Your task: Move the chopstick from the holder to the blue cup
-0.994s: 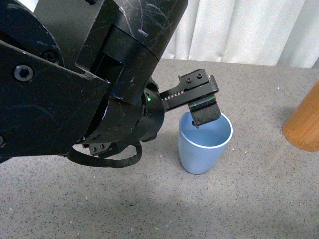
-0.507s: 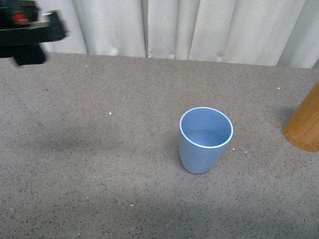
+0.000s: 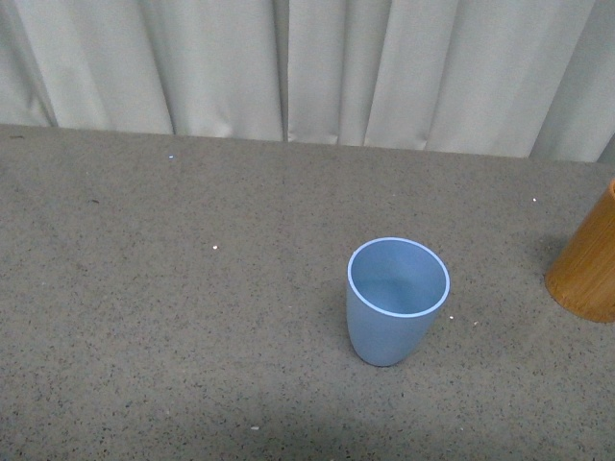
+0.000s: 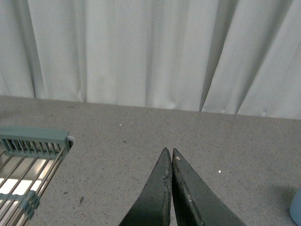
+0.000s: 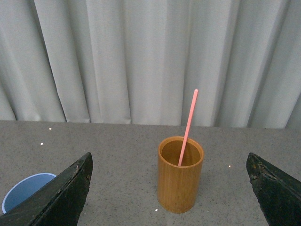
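Right wrist view: chopstick (image 5: 188, 127) beyond jaws

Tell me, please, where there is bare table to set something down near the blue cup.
The widest bare stretch of table runs left of the blue cup, back to the curtain. A narrower bare gap lies between the cup and the wooden holder. Nowhere looks crowded.

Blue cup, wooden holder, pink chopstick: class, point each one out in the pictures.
blue cup (image 3: 389, 341), front view, outer wall.
wooden holder (image 5: 180, 188), right wrist view, outer wall.
pink chopstick (image 5: 190, 117), right wrist view, shaft above the rim.
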`<action>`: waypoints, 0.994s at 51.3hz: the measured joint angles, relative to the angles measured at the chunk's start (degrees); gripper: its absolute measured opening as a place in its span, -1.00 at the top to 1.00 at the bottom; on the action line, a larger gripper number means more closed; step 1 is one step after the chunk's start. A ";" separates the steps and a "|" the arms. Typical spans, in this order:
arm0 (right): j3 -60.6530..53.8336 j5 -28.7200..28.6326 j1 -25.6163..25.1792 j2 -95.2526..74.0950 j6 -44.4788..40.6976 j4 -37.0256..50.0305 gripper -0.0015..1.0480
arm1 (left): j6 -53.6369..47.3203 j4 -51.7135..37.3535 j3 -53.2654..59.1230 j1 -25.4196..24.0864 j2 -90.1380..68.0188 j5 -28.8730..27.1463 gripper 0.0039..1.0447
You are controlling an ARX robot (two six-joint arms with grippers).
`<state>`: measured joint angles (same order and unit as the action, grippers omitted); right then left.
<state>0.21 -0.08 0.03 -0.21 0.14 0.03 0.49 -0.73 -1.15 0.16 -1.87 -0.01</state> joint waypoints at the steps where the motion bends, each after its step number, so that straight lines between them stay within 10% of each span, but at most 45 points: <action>1: 0.00 0.00 0.00 0.00 -0.02 0.00 -0.81 | -0.02 0.26 0.00 -0.02 0.63 0.00 0.93; 19: 0.00 0.00 0.00 0.00 -0.02 0.00 -0.81 | 0.00 0.70 0.00 0.00 1.62 0.00 0.92; 47: 0.00 0.00 0.00 0.00 -0.02 0.00 -0.81 | -0.07 0.70 0.00 0.00 1.64 0.00 -0.90; 51: 0.00 0.00 0.00 0.00 -0.02 0.00 -0.81 | -0.13 0.70 0.00 -0.02 1.64 0.00 -0.87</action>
<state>0.21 -0.08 0.03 -0.21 0.12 0.03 0.36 -0.03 -1.15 0.14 -0.23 -0.01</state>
